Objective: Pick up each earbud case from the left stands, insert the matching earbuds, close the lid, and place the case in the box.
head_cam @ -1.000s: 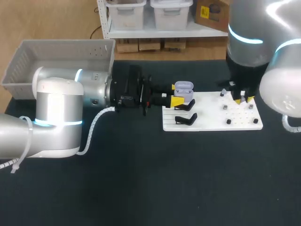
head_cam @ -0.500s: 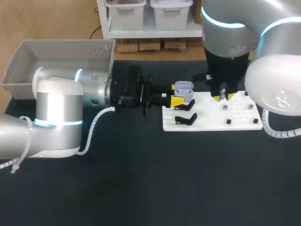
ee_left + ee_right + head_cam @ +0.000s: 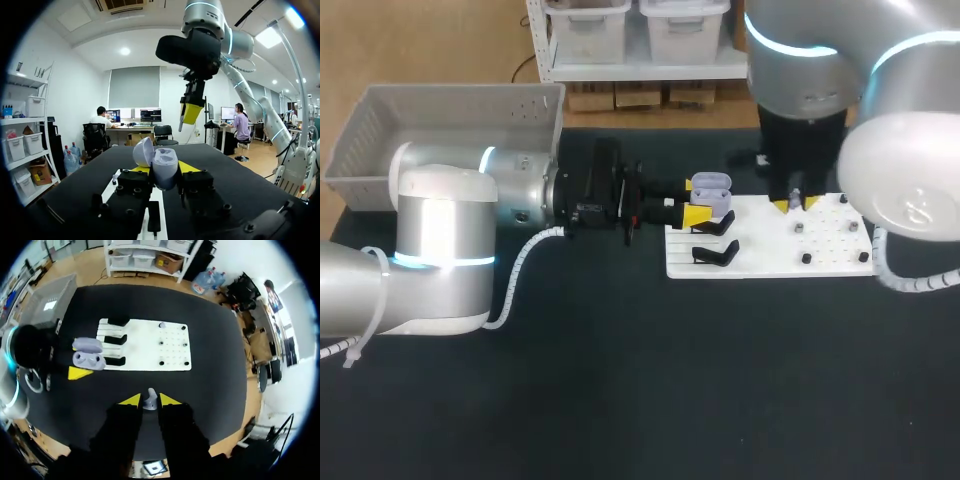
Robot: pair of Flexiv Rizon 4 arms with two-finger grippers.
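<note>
A lilac earbud case (image 3: 712, 189) with its lid up is held sideways just above the left end of the white board (image 3: 770, 262). My left gripper (image 3: 692, 201) is shut on it; in the left wrist view the case (image 3: 164, 165) sits between the yellow tips, cavity facing up. My right gripper (image 3: 797, 204) hangs over the board's middle, to the right of the case, pointing down. It is shut on a small grey earbud (image 3: 149, 401). From the right wrist the open case (image 3: 89, 354) lies well off to the side of that gripper (image 3: 149, 400).
Black stands (image 3: 715, 254) occupy the board's left part, and small pegs (image 3: 806, 258) with dark earbuds dot its right part. A grey basket (image 3: 380, 130) stands at the back left, behind my left arm. Dark table lies open in front.
My right arm has swung left from the board's right pegs toward the middle, carrying the earbud. The left arm and the case have stayed put.
</note>
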